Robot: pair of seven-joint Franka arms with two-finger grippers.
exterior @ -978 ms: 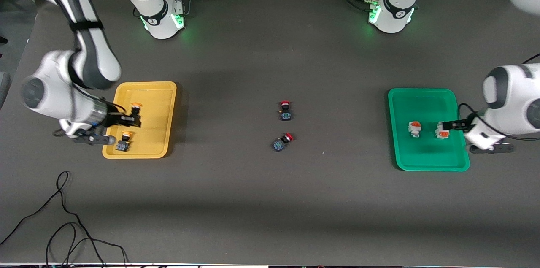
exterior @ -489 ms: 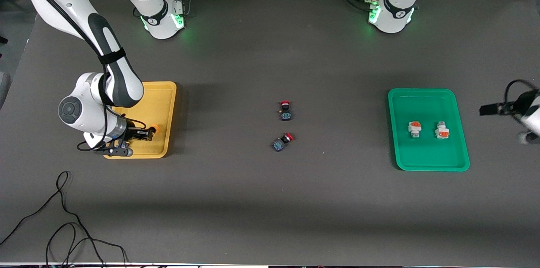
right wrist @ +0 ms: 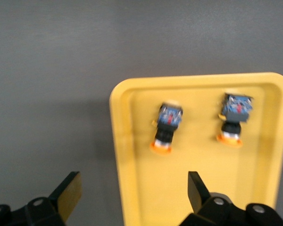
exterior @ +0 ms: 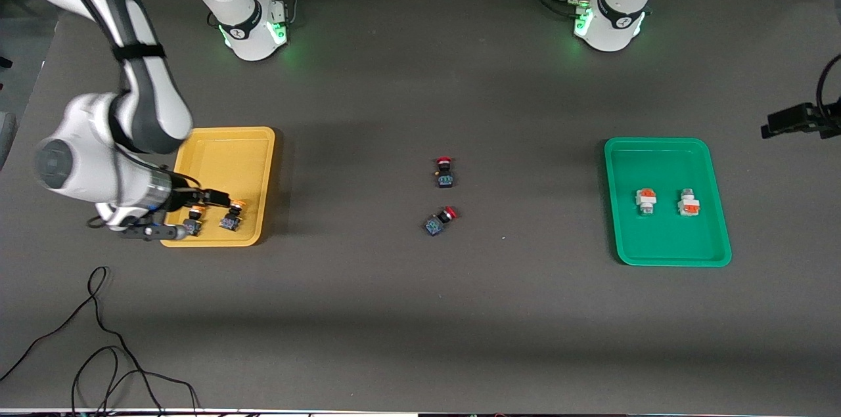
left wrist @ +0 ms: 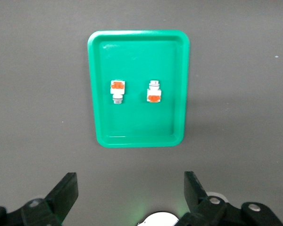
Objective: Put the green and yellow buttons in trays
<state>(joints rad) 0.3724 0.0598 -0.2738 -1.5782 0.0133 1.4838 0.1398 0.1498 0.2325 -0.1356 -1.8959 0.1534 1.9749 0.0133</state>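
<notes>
Two yellow buttons [exterior: 194,219] [exterior: 232,215] lie side by side in the yellow tray [exterior: 230,154], at its end nearer the front camera. My right gripper [exterior: 222,197] hovers open and empty just above them; its wrist view shows both buttons [right wrist: 166,127] [right wrist: 233,117] on the tray floor [right wrist: 203,188], clear of the gripper [right wrist: 132,195]. Two green buttons [exterior: 645,200] [exterior: 688,203] rest in the green tray [exterior: 657,240]. My left gripper [exterior: 775,125] hangs open in the air off the left arm's end of that tray; its wrist view shows the tray [left wrist: 137,56], both buttons [left wrist: 117,90] [left wrist: 153,92] and the open gripper [left wrist: 131,193].
Two red-capped black-blue switches [exterior: 445,172] [exterior: 439,220] lie on the dark mat midway between the trays. A loose black cable [exterior: 98,338] curls on the table near the front camera at the right arm's end.
My right gripper has opened and let go of a yellow button, which now lies in the yellow tray beside the other. My left arm has drawn away from the green tray.
</notes>
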